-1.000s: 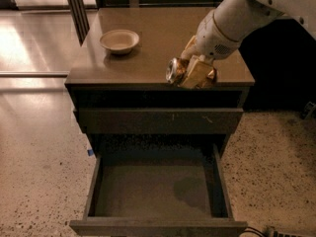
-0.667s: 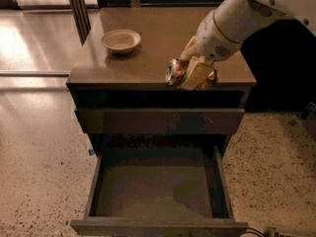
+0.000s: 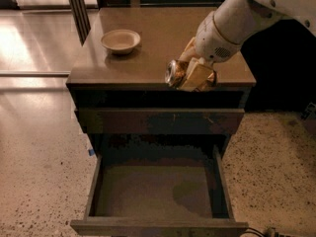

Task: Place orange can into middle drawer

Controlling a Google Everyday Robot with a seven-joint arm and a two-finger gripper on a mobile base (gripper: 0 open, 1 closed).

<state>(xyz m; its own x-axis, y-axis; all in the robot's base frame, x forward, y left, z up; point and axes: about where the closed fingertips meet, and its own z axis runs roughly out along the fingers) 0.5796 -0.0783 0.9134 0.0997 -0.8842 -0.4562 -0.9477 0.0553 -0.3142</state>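
The orange can (image 3: 177, 73), shiny golden with a silvery end, lies on its side in my gripper (image 3: 193, 75). The gripper is shut on it and holds it at the front edge of the cabinet top (image 3: 148, 58), right of centre. My white arm (image 3: 237, 19) reaches in from the upper right. The middle drawer (image 3: 158, 191) is pulled out wide below, a dark shallow tray with a bare floor. The can is above and behind the drawer's back edge.
A pale round bowl (image 3: 120, 40) sits on the cabinet top at the back left. The upper drawer front (image 3: 158, 120) is shut. Speckled floor (image 3: 39, 172) lies on both sides of the cabinet. A dark post (image 3: 76, 9) stands at the back left.
The gripper with the can has shifted slightly forward toward the cabinet's front edge. The drawer and bowl have not moved.
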